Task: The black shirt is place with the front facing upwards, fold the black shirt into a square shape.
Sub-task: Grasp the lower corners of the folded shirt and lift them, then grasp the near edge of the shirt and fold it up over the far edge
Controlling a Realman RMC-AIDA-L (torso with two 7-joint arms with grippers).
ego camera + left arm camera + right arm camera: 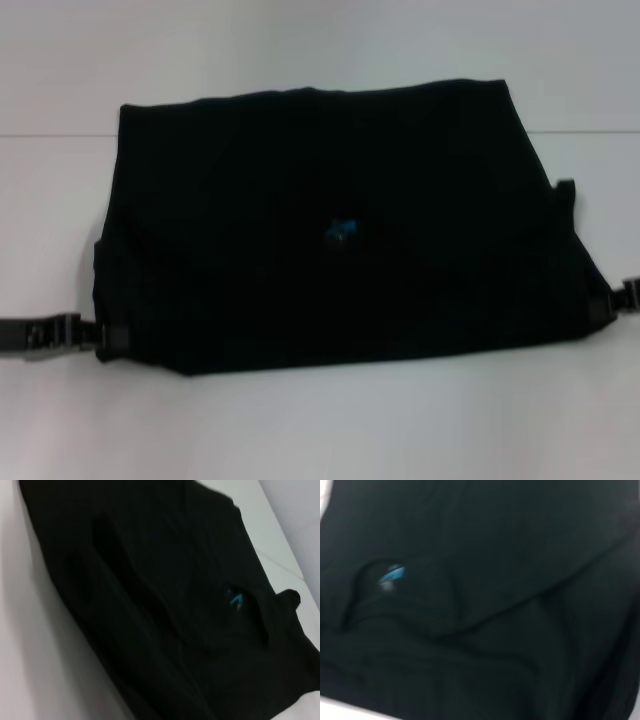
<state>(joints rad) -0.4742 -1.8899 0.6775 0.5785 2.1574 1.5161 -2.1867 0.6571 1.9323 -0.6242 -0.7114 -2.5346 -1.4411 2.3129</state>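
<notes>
the black shirt (330,230) lies flat on the white counter (320,430), already gathered into a compact, roughly rectangular bundle, wider than deep, with the far edge a little narrower than the near one. the small blue neck label (341,231) shows near the middle of the top face, so the collar end looks folded inward; no lettering visible. in the left wrist view the cloth (150,605) carries long soft ridges and a curved neckline seam beside the label (234,599); the right wrist view is filled with overlapping layers of the cloth (510,580) and the label (394,573). judgement: the main folds look done; what may be left is squaring the shape, since it still reads as an oblong, and smoothing the creases. the left tool (100,338) sits low at counter level, reaching in sideways, its tip at the bundle's near corner on its own side, touching or just under the hem. the right tool (608,303) is mirrored at the opposite near corner, mostly out of frame, tip against the cloth edge. both tools are pressed together; whether either is pinching the hem: cannot tell, the tips merge with the dark fabric.
</notes>
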